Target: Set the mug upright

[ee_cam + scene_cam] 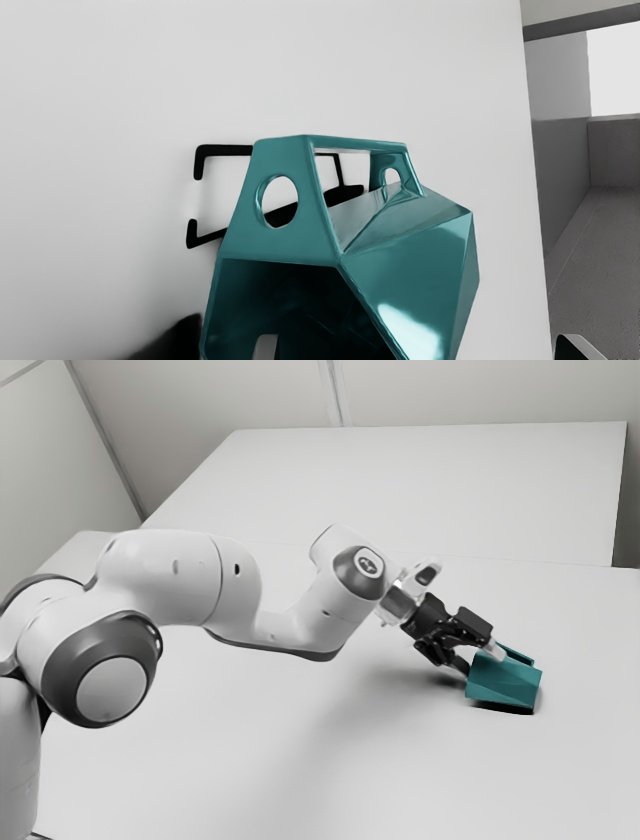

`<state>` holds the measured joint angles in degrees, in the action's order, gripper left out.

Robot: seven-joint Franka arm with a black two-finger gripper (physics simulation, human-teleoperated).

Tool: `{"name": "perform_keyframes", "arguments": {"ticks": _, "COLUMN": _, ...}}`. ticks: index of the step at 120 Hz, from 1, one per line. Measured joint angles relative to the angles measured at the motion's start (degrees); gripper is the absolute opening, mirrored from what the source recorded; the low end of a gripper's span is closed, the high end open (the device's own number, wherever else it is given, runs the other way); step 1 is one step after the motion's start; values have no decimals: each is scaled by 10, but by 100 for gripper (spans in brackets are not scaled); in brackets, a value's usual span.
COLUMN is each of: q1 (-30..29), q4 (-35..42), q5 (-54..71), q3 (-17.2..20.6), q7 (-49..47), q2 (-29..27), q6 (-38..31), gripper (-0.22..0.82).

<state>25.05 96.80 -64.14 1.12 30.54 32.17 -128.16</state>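
The mug (504, 685) lies to the exterior view's right of the gripper (478, 658), mouth (310, 295) facing it; the fingers (265, 349) stand apart.

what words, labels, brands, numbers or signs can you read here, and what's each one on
No text can be read.
Round badge on the arm: carries a small dark mark, too small to make out.
Mug: no lettering on the sides that show.
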Motion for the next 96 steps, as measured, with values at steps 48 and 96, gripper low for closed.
{"name": "perform_keyframes", "arguments": {"ticks": 48, "q1": 4, "q4": 0, "q5": -74, "q3": 0, "q7": 49, "q2": 14, "q6": -1, "gripper": 60}}
{"name": "perform_keyframes", "arguments": {"ticks": 96, "q1": 3, "q4": 7, "q5": -123, "q3": 0, "q7": 96, "q2": 21, "q6": 4, "gripper": 58}}
